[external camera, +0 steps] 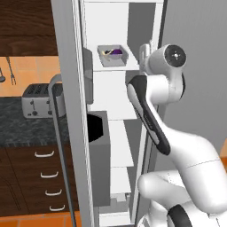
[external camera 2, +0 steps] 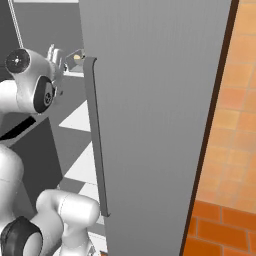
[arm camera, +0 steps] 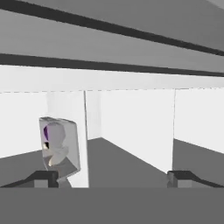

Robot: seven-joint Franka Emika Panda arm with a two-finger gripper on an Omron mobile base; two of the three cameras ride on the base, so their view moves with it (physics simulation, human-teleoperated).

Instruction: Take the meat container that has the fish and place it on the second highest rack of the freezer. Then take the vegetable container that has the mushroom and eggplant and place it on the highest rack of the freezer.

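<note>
Freezer [external camera: 111, 111] door stands open — white inside, stacked white shelves. I see the tray [external camera: 112, 56] with the eggplant [external camera: 116, 52] and mushroom sitting on a shelf [external camera: 116, 67] high in the stack; whether that shelf is the top one I cannot tell, since the top of the compartment is cut off in the left base view. In the right base view the same tray [external camera 2: 76, 58] peeks out past the edge of the grey fridge door [external camera 2: 155, 125], just above its long handle [external camera 2: 97, 135].

My fingers [arm camera: 113, 178] are spread wide and hold nothing — both dark tips sit far apart at the bottom of the hand view. The hand is rolled, so the tray [arm camera: 59, 146] shows on its side there, near the left tip and ahead of it, not between the tips; purple eggplant [arm camera: 49, 131] visible through its wall. In the left base view the hand [external camera: 145, 55] is just right of the tray, apart from it.

To the left, a toaster [external camera: 39, 99] on the dark table [external camera: 26, 126], drawers [external camera: 46, 177] below. Orange tile floor [external camera 2: 225, 150] on the right.
</note>
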